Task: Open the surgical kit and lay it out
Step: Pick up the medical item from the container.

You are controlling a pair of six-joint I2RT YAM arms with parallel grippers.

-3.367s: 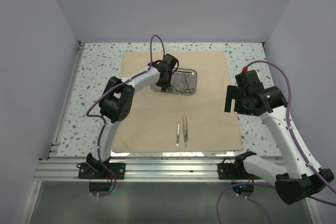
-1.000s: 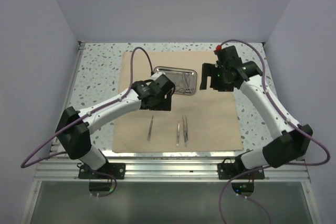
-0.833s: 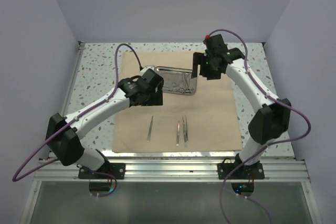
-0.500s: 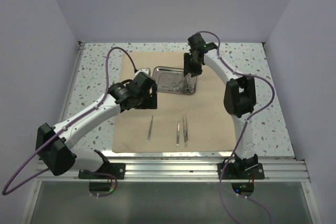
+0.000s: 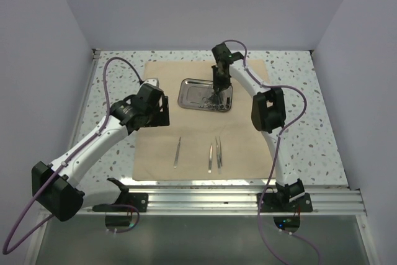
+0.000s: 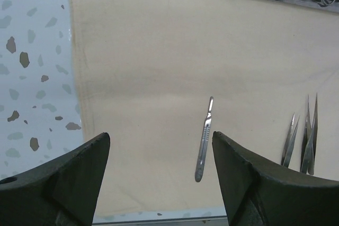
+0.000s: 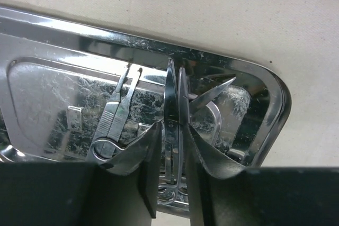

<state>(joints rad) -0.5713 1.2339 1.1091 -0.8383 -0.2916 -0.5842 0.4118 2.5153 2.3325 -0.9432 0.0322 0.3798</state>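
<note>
The surgical kit's tan cloth (image 5: 248,134) lies spread flat, with the steel tray (image 5: 186,85) on its far half. My right gripper (image 5: 216,93) reaches down into the tray (image 7: 275,99), shut on a pair of ring-handled scissors (image 7: 172,93) that stands between its fingers (image 7: 151,146). Ring-handled forceps (image 7: 119,112) lie beside them in the tray. A slim scalpel handle (image 5: 177,152) and two tweezers (image 5: 211,158) (image 5: 218,150) rest on the cloth's near half. My left gripper (image 5: 155,113) hovers open over the cloth's left edge, above the scalpel handle (image 6: 204,138), and holds nothing.
Speckled white tabletop (image 5: 115,79) surrounds the cloth. A metal rail (image 5: 198,200) runs along the near edge. Lilac walls close in the left, the back and the right. The cloth's left edge (image 6: 77,78) shows in the left wrist view.
My right gripper swung left over the tray, went down into it and closed on the scissors. My left arm drew back to the left, away from the scalpel handle, and its jaws opened.
</note>
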